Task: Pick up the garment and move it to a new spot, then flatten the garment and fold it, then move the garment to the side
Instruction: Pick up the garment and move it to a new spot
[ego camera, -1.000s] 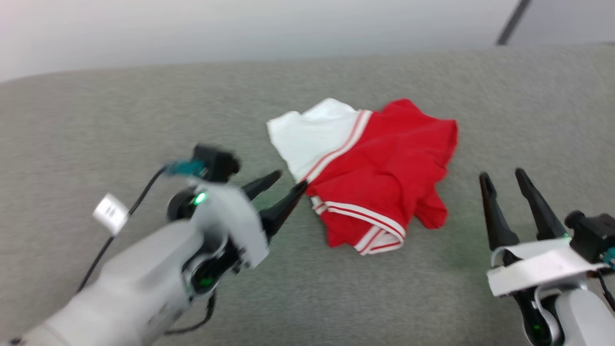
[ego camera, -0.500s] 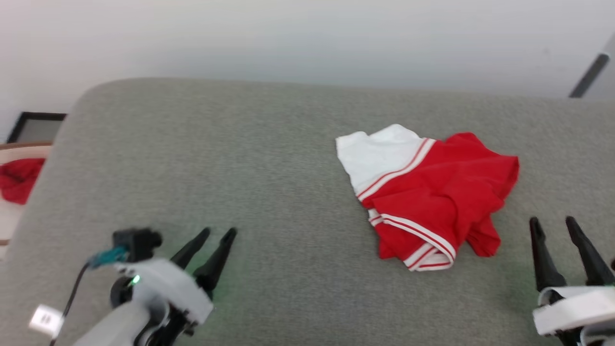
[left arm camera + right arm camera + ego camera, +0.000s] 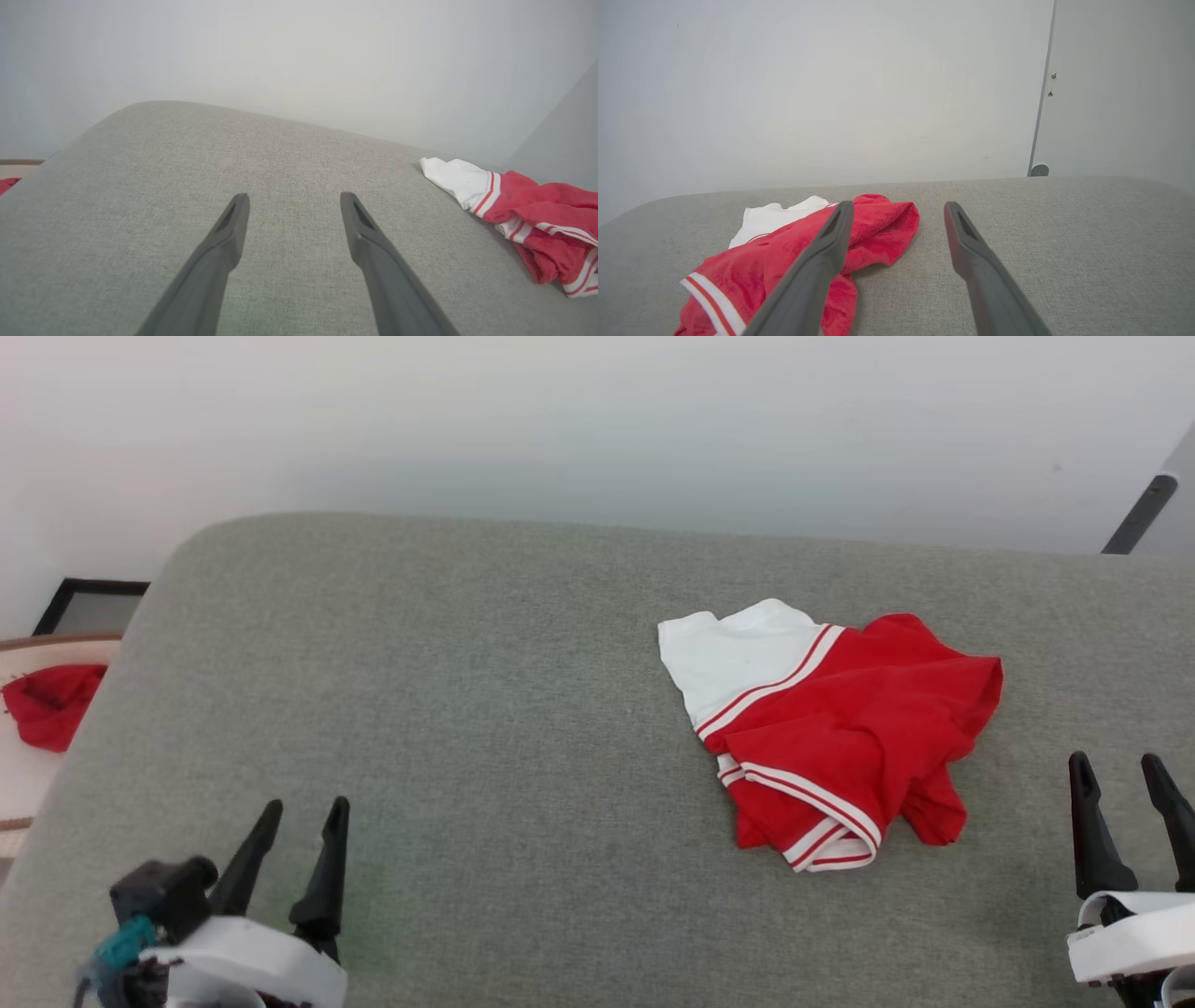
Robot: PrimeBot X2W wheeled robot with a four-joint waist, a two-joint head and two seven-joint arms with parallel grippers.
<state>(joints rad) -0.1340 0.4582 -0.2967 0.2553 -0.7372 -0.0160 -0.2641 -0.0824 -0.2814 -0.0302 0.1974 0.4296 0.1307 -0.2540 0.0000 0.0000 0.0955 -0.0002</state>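
Red fabric garment with a white panel and white-red-white striped trim lay crumpled right of the middle of the grey fabric-covered table, white panel at its far left, a striped band along its near edge. Beyond the table's left end, a pale brown-rimmed container held a plain red cloth. The left gripper and right gripper stood wide and empty.

The garment lies on the counter, right of the middle, nearer the right end effector than the left end effector. A small cloth lies beyond the counter's left edge.
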